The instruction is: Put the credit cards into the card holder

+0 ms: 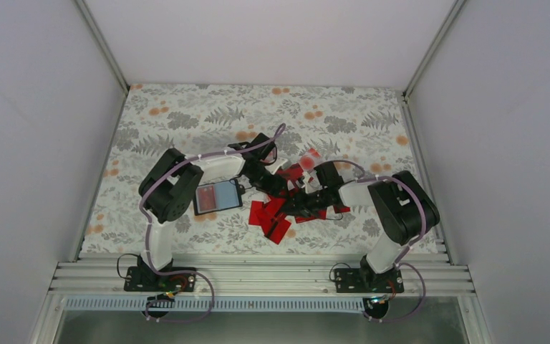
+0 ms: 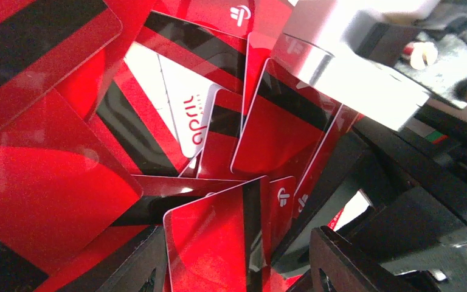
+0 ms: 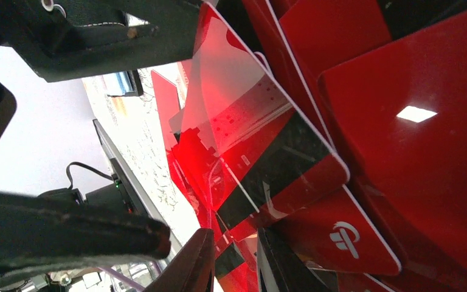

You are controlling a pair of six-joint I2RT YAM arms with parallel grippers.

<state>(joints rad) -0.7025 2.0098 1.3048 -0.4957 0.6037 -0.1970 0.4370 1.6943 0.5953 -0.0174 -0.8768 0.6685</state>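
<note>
- The card holder (image 1: 218, 196) is lying open and flat on the floral tabletop (image 1: 186, 115). It's just left of the mess, grey-blue pockets facing up, and I can make out a red card in it from here.
- The credit cards (image 1: 272, 215) are a loose red heap right of the holder, overlapping every which way. Some show a black stripe, some a small white logo.
- There's one white card (image 2: 188, 118) with red lettering buried in the heap, mostly covered by red ones.
- The left end effector (image 1: 283, 188) is down in the pile with its fingers apart. A red striped card (image 2: 213, 243) sits between them, but it doesn't look pinched.
- The right end effector (image 1: 297, 206) comes in from the other side, nose to nose with the left one over the heap. Cards are fanned right up against it, and honestly I can't tell if it's clamped on any.
- A blurry red card (image 1: 308, 159) sits just above the right wrist and lies flat at the far edge of the pile.
</note>
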